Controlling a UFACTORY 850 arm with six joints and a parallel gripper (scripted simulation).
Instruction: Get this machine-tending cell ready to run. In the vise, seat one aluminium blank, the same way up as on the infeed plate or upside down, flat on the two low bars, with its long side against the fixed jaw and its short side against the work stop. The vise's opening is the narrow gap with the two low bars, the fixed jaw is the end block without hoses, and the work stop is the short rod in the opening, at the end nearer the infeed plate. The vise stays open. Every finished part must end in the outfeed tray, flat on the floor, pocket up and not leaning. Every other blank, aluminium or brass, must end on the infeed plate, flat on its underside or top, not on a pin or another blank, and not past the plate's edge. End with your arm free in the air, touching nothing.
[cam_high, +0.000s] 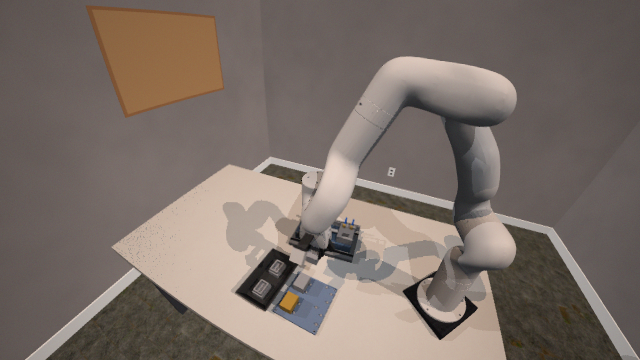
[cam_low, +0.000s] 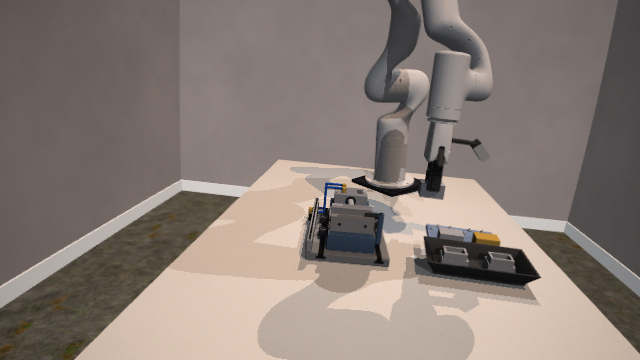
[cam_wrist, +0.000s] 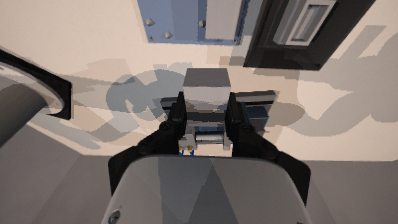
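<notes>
My gripper (cam_wrist: 206, 101) is shut on a grey aluminium blank (cam_wrist: 206, 92) and holds it in the air, clear of the table. It also shows in the top view (cam_high: 307, 254) and the exterior view (cam_low: 433, 184). The vise (cam_high: 342, 239) (cam_low: 345, 233) stands just beside and below the gripper; part of it shows under the blank in the wrist view. The blue infeed plate (cam_high: 305, 302) (cam_wrist: 192, 22) carries another aluminium blank (cam_high: 301, 282) (cam_wrist: 221, 20) and a brass blank (cam_high: 289, 302) (cam_low: 486, 238). The black outfeed tray (cam_high: 265, 285) (cam_low: 477, 262) holds two finished parts (cam_high: 276, 268) (cam_high: 261, 288), pockets up.
The arm's black base plate (cam_high: 440, 305) (cam_wrist: 35, 95) sits at the table's right side. Blue hoses (cam_low: 330, 192) rise from the vise's far end. The tray lies right beside the infeed plate.
</notes>
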